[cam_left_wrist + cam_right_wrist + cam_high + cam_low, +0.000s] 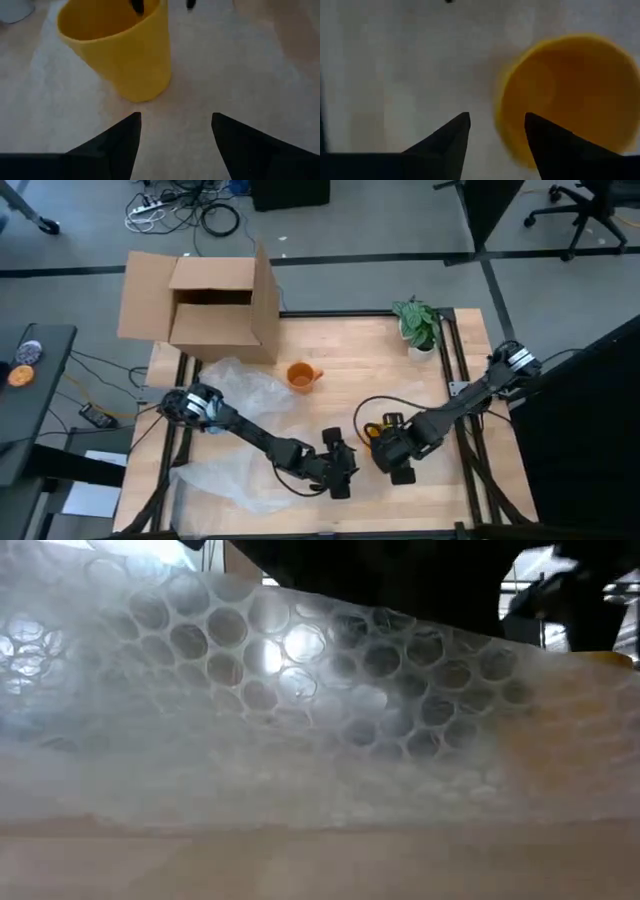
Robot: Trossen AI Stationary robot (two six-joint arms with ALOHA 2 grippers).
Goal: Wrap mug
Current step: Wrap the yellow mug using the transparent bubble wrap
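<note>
Two claws, left claw (340, 470) and right claw (397, 455), hover parted and empty at six o'clock; the mug (301, 376) stands centre-worktop beside the bubble wrap (235, 390). We advise gripping a wrap edge squarely.

The high view shows 1 orange mug (300, 376) at the centre of the frame, 1 yellow cup (375, 432) at lower centre, 1 open cardboard box (205, 302) at upper left, 1 potted plant (420, 328) at upper right, 1 sheet of bubble wrap (240, 395) at lower left, and 2 dark arms.
</note>
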